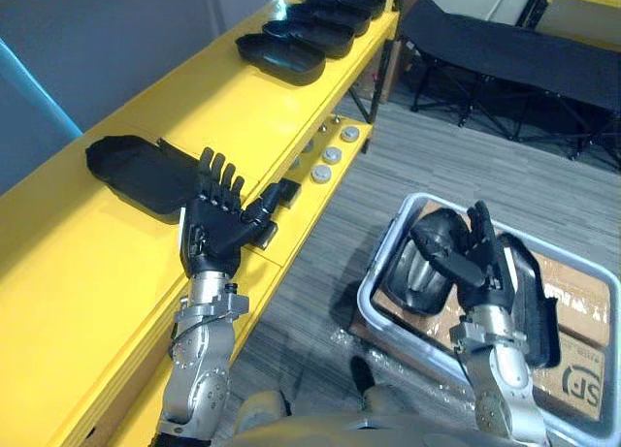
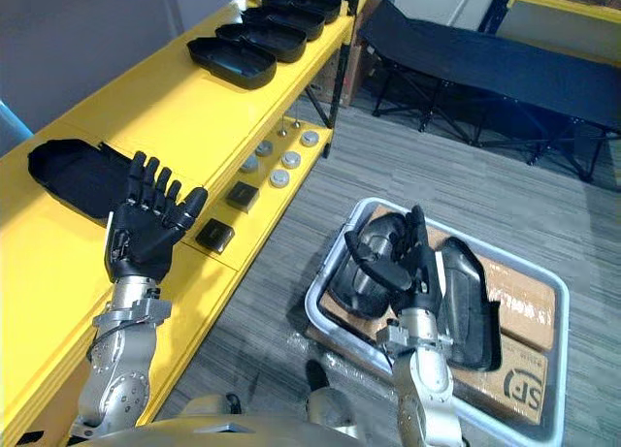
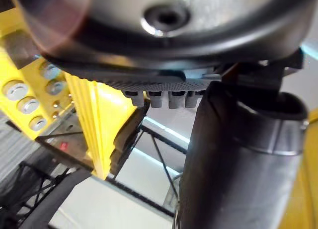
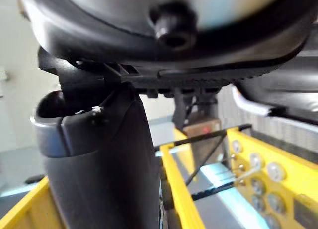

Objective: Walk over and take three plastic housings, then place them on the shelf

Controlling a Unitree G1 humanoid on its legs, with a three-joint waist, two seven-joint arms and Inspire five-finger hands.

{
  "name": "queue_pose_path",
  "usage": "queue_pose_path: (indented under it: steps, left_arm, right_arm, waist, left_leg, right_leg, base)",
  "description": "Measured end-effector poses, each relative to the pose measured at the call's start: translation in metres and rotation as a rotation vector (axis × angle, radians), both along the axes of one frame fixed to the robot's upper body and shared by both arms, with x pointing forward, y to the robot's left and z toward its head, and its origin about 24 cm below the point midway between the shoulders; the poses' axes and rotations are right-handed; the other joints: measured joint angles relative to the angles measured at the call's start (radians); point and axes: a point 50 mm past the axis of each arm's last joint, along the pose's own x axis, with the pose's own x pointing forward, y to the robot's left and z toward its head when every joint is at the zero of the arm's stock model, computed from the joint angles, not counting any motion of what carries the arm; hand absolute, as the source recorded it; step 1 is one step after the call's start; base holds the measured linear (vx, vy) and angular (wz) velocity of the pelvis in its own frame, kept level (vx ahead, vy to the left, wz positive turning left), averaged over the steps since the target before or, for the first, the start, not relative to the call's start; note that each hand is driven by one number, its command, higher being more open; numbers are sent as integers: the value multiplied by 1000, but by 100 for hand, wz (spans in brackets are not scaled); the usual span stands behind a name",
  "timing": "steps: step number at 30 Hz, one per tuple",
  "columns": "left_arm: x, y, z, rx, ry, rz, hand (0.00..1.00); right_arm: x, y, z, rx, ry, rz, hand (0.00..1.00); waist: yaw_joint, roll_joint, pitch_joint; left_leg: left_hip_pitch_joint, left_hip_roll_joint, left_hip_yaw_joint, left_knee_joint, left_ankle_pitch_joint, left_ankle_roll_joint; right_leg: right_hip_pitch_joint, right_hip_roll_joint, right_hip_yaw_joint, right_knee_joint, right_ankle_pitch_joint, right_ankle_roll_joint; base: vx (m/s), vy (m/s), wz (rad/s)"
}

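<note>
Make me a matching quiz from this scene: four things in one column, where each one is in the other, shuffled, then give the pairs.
1 left hand
2 right hand
3 row of housings
4 folding cot

A above the grey bin
B far end of the yellow shelf
C on the floor beyond the shelf
D over the shelf, beside a lone housing

Pairs: 1-D, 2-A, 3-B, 4-C

Left hand (image 1: 215, 219), fingers spread, hovers mid-left over the yellow shelf (image 1: 78, 292) beside a black housing (image 1: 126, 171); right hand (image 1: 482, 258), straight-fingered, lower right above a grey bin (image 1: 367, 290).
</note>
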Motion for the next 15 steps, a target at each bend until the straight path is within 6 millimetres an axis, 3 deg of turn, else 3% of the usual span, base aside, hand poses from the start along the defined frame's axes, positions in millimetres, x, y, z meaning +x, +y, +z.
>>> queue_pose_path:
  steps: [3, 4, 5, 6, 7, 9, 11, 13, 14, 15]
  left_arm:
    - [-1, -5, -2, 3, 10, -25, 100]
    - [-1, -6, -2, 10, 12, -36, 100]
    - [0, -5, -2, 11, 10, -37, 100]
    - [1, -5, -4, 15, 20, -35, 100]
    - [2, -4, -5, 24, 28, -37, 100]
    - [3, -7, -8, 47, 39, -41, 100]
    - [3, -8, -11, 67, 54, -39, 100]
    - [3, -10, -13, 75, 65, -67, 100]
    - [5, -15, -14, 84, 75, -98, 100]
    - [8, -21, -18, 94, 94, -136, 100]
  right_arm:
    - [-14, 7, -13, 73, 30, 21, 100]
    - [-12, 9, -12, 94, 12, 55, 100]
    - [-4, 12, -9, 103, -16, 86, 100]
    - [11, 19, -5, 110, -53, 136, 100]
    - [25, 26, 0, 102, -74, 172, 100]
    - [34, 33, 3, 110, -79, 157, 100]
    - [40, 39, 0, 131, -58, 89, 100]
    - [38, 35, -9, 103, -6, 15, 100]
    - [34, 30, -15, 71, 27, -27, 100]
    - [27, 23, -21, 65, 60, -67, 100]
  waist:
    - [4, -23, 62]
    - [7, -32, 64]
    - [10, -25, 72]
    - [14, -21, 75]
    - [28, -13, 78]
    - [46, -9, 80]
    - [67, -18, 75]
    - [69, -33, 65]
    - [60, -41, 59]
    - [57, -37, 52]
  left_leg:
    - [34, 5, 64, 32, -18, 21]
    - [25, 11, 104, 32, -17, 38]
    - [15, 23, 129, 33, -10, 50]
    - [11, 50, 154, 24, -2, 56]
    - [14, 73, 173, 1, 21, 53]
    - [7, 95, 173, -30, 54, 41]
    - [-15, 118, 171, -58, 88, 12]
    - [-37, 131, 162, -72, 113, -25]
    - [-47, 145, 155, -72, 128, -62]
    - [-48, 153, 141, -80, 148, -95]
  right_leg:
    - [-6, -7, -25, 44, 6, 19]
    - [-5, -22, -46, -7, 45, 36]
    - [-23, -29, -88, 28, 31, 18]
    - [-65, -33, -173, 169, -34, -27]
    - [-88, -53, -234, 300, -101, -28]
    - [-79, -97, -282, 405, -165, -33]
    - [-54, -170, -304, 492, -198, -40]
    - [-24, -237, -297, 483, -196, -42]
    - [6, -244, -271, 419, -210, 0]
    - [31, -218, -281, 390, -246, 49]
  base:
    - [-156, 99, -74]
    - [-200, 29, -71]
    - [-247, 47, -83]
    - [-234, 69, -80]
    - [-204, 44, -64]
    - [-127, -70, -27]
    - [-124, -288, -18]
    - [-75, -338, -16]
    - [-36, -393, -10]
    - [-16, -395, -14]
